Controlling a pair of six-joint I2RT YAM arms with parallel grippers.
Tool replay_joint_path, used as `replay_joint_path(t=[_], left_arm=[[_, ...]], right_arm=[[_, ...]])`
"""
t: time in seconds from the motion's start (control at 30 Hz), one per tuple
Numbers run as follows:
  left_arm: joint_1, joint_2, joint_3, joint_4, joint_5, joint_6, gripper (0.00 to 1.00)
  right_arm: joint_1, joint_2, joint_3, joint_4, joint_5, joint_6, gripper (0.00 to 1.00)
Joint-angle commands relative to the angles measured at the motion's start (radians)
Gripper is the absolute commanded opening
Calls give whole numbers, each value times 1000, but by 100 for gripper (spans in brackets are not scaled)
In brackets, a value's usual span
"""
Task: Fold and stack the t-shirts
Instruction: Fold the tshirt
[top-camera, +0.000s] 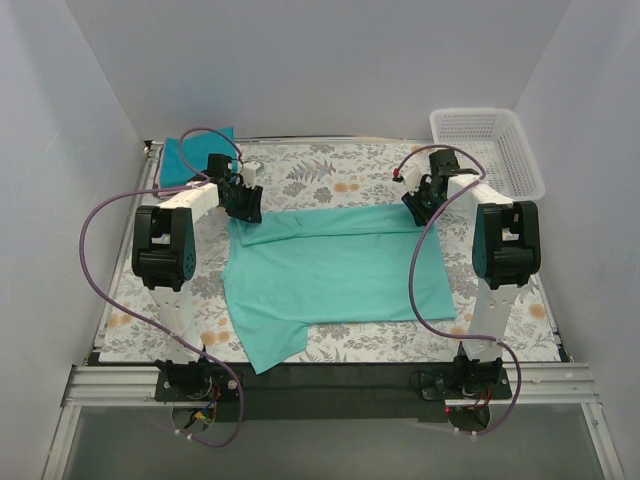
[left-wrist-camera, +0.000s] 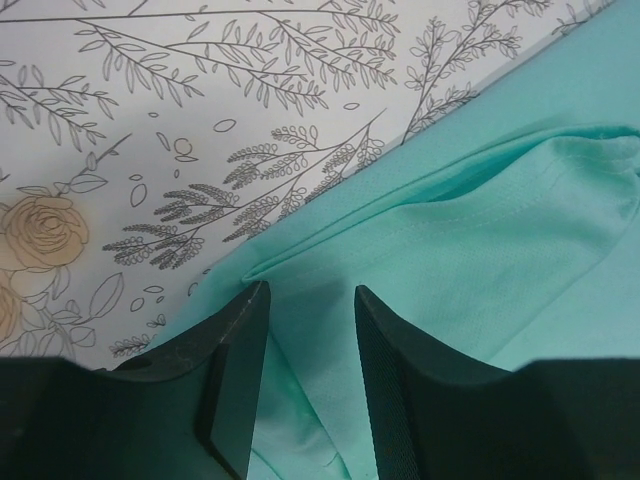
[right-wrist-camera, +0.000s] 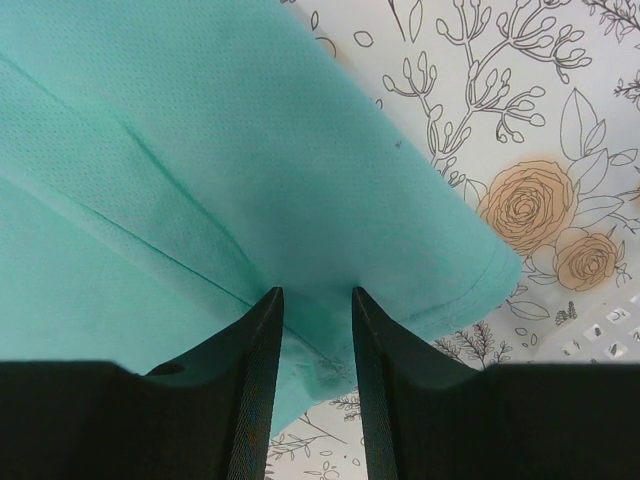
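A sea-green teal t-shirt (top-camera: 330, 270) lies spread on the flowered table, its far edge folded over into a strip. My left gripper (top-camera: 245, 205) is at the strip's left end. In the left wrist view the gripper (left-wrist-camera: 310, 290) is open, its jaws straddling the shirt's (left-wrist-camera: 480, 230) folded edge. My right gripper (top-camera: 418, 205) is at the strip's right end. In the right wrist view it (right-wrist-camera: 315, 292) is open with the cloth (right-wrist-camera: 200, 130) between its jaws. A darker teal-blue shirt (top-camera: 190, 155) lies at the back left. The pink shirt's edge shows under it.
A white mesh basket (top-camera: 490, 145) stands at the back right, on the table's corner. White walls close in the back and both sides. The flowered table cover (top-camera: 330, 170) shows bare behind the shirt.
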Motion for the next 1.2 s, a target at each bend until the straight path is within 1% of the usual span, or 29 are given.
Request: replay_joint_path(t=[0.0,0.07,0.33,0.67,0.8,0.83,0.87,1.0,1.17], left_arm=[[0,-31,41,38,-65,-6,38],[0,-30,59,35,-78,-6,38],[0,6,90,21,-57,-6,38],[-2,19,66,7,-16,0,36],[-3,32,60,4,-23,-1,35],[-3,35,61,1,-25,-1,34],[-3,35,61,1,-23,-1,30],[-3,12,63,1,4,0,22],[-3,-34,66,-3,27,10,15]], right_arm=[[3,-31,-11,-31,-2,-23,34],[1,-35,-17,-37,0,-29,34],[3,-60,-38,-46,4,-50,34],[3,-58,-23,-62,-5,-41,38],[4,-44,-3,-68,-8,-35,38],[3,-43,-2,-71,-8,-35,38],[4,-43,0,-69,-8,-35,38],[4,-41,6,-74,-5,-33,38],[7,-38,12,-77,-2,-33,38]])
